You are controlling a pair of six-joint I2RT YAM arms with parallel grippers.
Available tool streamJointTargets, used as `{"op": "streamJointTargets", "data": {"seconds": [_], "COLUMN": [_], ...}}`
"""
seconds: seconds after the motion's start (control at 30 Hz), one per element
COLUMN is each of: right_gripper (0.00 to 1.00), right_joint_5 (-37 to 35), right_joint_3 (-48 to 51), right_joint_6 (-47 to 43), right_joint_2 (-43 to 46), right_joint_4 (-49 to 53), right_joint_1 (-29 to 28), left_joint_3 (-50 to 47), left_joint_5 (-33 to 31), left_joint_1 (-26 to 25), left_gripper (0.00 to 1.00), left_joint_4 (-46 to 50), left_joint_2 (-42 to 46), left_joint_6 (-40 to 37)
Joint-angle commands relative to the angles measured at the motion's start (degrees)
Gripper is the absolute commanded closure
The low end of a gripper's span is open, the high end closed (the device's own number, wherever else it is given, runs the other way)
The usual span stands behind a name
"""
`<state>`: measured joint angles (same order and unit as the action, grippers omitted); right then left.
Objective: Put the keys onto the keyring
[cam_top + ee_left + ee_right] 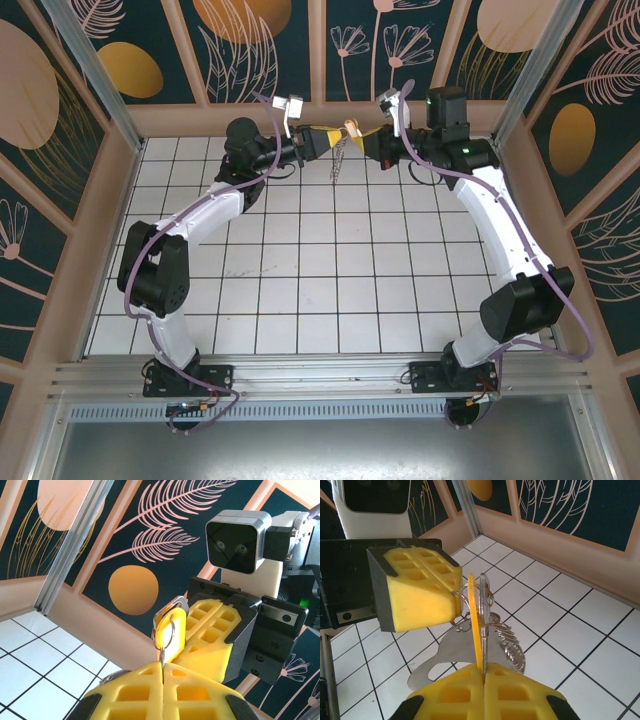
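Your left gripper [163, 669] has its yellow jaws pressed together on a thin grey strip of metal that rises straight out of the seam between them. That strip belongs to the keyring [445, 654], so this side is pinching the ring hardware. Your right gripper [484, 674] faces it tip to tip, jaws closed on the lower edge of the key [175, 624]. The key is a flat brass-yellow piece that stands upright above the right jaws' seam, edge-on to that wrist's camera. A silver plate [484, 587] lies flat against the key, and a thin wire ring [166, 632] circles it just ahead of your left fingertips. From the right wrist, the keyring's flat grey loop hangs below and left of the right jaws, under the left gripper's tip. A string of small rings [512, 650] dangles just right of the key, close above the right jaws. From overhead, both sets of jaws meet in the air near the back wall [320, 105], and the keyring hangs beneath the gap between them, above the white tiled floor [300, 260]. The wire ring is threaded through the key.
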<state>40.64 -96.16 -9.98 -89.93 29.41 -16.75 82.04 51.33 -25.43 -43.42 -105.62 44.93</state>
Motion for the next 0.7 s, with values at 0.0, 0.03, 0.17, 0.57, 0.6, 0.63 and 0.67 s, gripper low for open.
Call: {"op": "streamJointTargets", "data": {"seconds": [0.0, 0.03, 0.17, 0.57, 0.6, 0.63, 0.67], "right_gripper": [1.00, 1.00, 1.00, 1.00, 1.00, 1.00, 1.00], "right_joint_5": [0.6, 0.5, -0.2, -9.3, -10.0, -10.6, -11.1], "right_joint_3": [1.2, 1.6, 3.2, 9.4, 10.1, 10.7, 11.2], "right_joint_6": [0.7, 0.8, 1.2, 2.3, 2.3, 2.5, 2.5], "right_joint_2": [1.4, 1.6, 2.7, 6.5, 6.9, 7.3, 7.5], "right_joint_4": [-4.2, -4.4, -5.5, -9.6, -10.1, -10.7, -11.1], "right_joint_1": [1.0, 1.0, 1.1, 1.1, 1.1, 1.1, 1.0], "left_joint_3": [0.4, 0.5, 0.7, 0.8, 0.9, 1.0, 1.1], "left_joint_5": [0.8, 0.8, 1.0, 0.4, 0.4, 0.4, 0.4], "left_joint_1": [-0.2, -0.2, -0.2, -0.2, -0.2, -0.2, -0.2], "left_gripper": [1.00, 1.00, 1.00, 1.00, 1.00, 1.00, 1.00], "left_joint_4": [0.4, 0.5, 0.6, 3.8, 3.9, 4.1, 4.3], "left_joint_2": [2.0, 1.9, 1.8, 2.2, 2.1, 2.1, 1.9], "left_joint_6": [-1.7, -1.6, -1.7, -4.4, -4.5, -4.7, -4.7]}}
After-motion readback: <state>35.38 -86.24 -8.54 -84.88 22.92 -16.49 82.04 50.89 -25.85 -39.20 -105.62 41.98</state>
